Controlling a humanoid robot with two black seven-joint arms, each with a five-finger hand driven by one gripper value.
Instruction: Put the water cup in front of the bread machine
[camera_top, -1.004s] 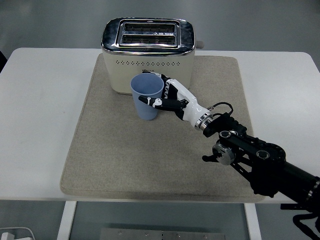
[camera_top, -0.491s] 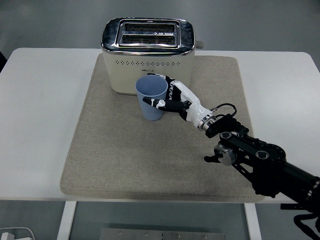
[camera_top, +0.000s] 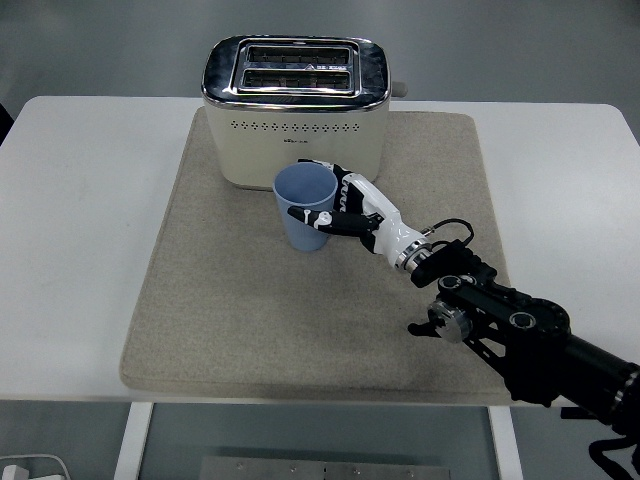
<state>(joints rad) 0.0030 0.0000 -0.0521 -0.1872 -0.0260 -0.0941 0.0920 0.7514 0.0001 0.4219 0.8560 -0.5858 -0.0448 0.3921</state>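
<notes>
Just near of the bread machine (camera_top: 296, 110), on the mat (camera_top: 250, 300), the water cup (camera_top: 306, 207) stands upright, its right wall clasped by the right hand (camera_top: 345, 208); light, thin, probably squashable, so gentle mid-wall pressure suits.

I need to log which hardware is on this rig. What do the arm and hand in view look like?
Only the right arm shows: black, bulky segments with round joint housings and a silver disc at one joint. A metallic ring sits at the wrist, with a thin black cable looping beside it. The right hand is white with black finger segments and a small white marking on the thumb. No left arm is in view.
</notes>
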